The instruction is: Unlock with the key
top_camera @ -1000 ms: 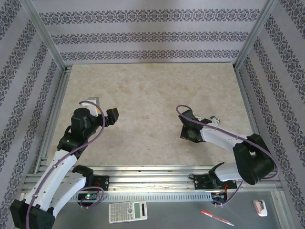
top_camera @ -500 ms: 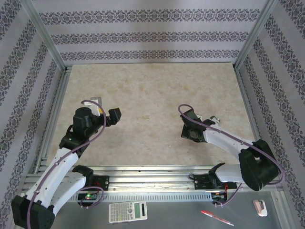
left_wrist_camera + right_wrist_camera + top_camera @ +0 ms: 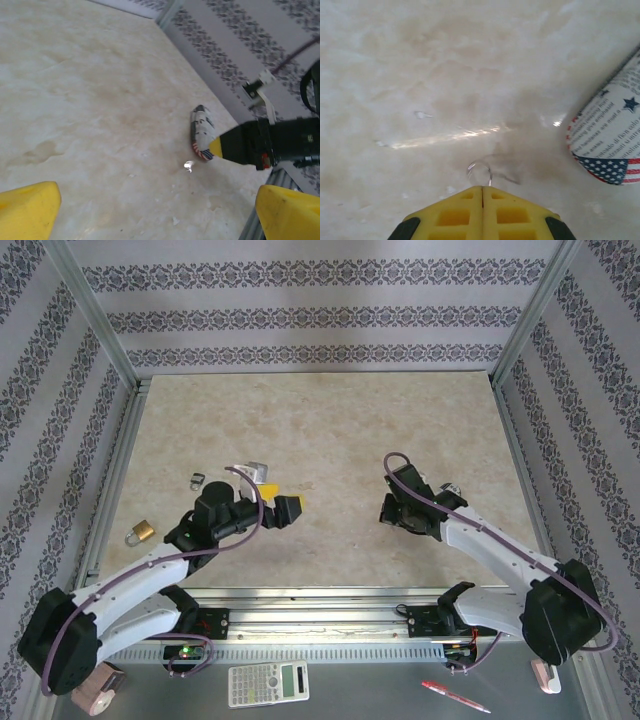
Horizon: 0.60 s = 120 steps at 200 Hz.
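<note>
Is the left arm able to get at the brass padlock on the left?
Probably yes: the padlock lies uncovered beside that arm, and the left hand is open, though pointing away.

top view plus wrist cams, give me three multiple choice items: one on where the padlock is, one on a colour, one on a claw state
1. Where does the brass padlock lie?
A) near the left edge of the table, left of the left arm
B) between the two claws
C) at the far right corner

2. What colour are the pads of the right claw?
A) red
B) yellow
C) white

3. How does the left claw stand?
A) shut on the padlock
B) shut, empty
C) open, empty

Answers:
1 A, the top view shows it lying outside the left arm, close to the left edge.
2 B, the right wrist view shows yellow pads pressed together.
3 C, its yellow fingers sit far apart with bare table between them.
</note>
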Tool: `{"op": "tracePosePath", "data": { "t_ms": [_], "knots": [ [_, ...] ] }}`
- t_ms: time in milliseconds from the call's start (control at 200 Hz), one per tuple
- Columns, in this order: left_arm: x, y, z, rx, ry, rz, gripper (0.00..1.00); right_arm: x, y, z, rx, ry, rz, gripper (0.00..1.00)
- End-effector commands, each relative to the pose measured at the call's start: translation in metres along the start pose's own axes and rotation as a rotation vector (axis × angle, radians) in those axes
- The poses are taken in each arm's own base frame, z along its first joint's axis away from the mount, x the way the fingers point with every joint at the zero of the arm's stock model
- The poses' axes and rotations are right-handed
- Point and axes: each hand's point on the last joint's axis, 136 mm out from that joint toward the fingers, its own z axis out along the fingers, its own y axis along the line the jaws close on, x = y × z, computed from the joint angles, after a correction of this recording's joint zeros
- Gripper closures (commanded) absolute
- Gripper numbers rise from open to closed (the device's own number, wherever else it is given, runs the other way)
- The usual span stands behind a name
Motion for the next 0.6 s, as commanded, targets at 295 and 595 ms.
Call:
{"op": "tracePosePath", "data": {
  "t_ms": [295,595],
  "knots": [
    [0.005,-0.047,0.045,0.216,-0.107,0.355,0.03,-0.008,0.017,-0.028,-0.050,0.001,-0.070,1.00],
    [0.003,-0.058,0.029,0.242,-0.131,0.358,0.00,0.004,0.016,0.028,0.078,0.161,-0.227,0.63]
  ]
}}
